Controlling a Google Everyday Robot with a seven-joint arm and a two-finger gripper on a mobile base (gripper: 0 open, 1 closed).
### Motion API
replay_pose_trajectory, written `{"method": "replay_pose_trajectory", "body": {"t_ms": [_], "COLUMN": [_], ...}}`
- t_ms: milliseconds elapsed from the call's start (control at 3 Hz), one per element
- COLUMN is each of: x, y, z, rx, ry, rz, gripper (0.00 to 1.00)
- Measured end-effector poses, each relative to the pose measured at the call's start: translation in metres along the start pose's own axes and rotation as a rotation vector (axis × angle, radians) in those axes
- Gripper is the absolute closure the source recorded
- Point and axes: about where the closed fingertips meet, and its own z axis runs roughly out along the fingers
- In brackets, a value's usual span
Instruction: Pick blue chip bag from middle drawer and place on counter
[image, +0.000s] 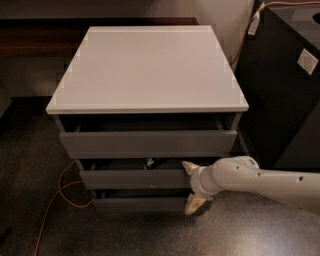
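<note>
The grey cabinet carries the pale counter (147, 67) on top. The middle drawer (132, 178) is pulled out a little. In its gap a dark crinkled thing with a small white mark (150, 161) shows, likely the blue chip bag; most of it is hidden. My gripper (192, 186) is at the right end of the middle drawer's front, with its fingers spread apart one above the other. The upper fingertip (188, 167) is at the drawer's top edge and the lower one (195, 204) is in front of the bottom drawer. It holds nothing.
The top drawer (147, 142) also stands slightly open, and the bottom drawer (140, 204) sits below. A tall black cabinet (287, 85) stands close on the right. An orange cable (60, 192) loops on the floor at the left. A dark bench (35, 45) runs behind.
</note>
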Motion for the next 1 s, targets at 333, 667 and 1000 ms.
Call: {"method": "replay_pose_trajectory", "body": {"t_ms": [333, 667, 1000], "x": [0.007, 0.017, 0.027], "y": [-0.003, -0.010, -0.018], "z": [0.024, 0.045, 0.062], "rx": [-0.008, -0.005, 0.005], "ry": [0.011, 0.032, 0.065], "rz": [0.013, 0.028, 0.030], "gripper": [0.00, 0.00, 0.00]}}
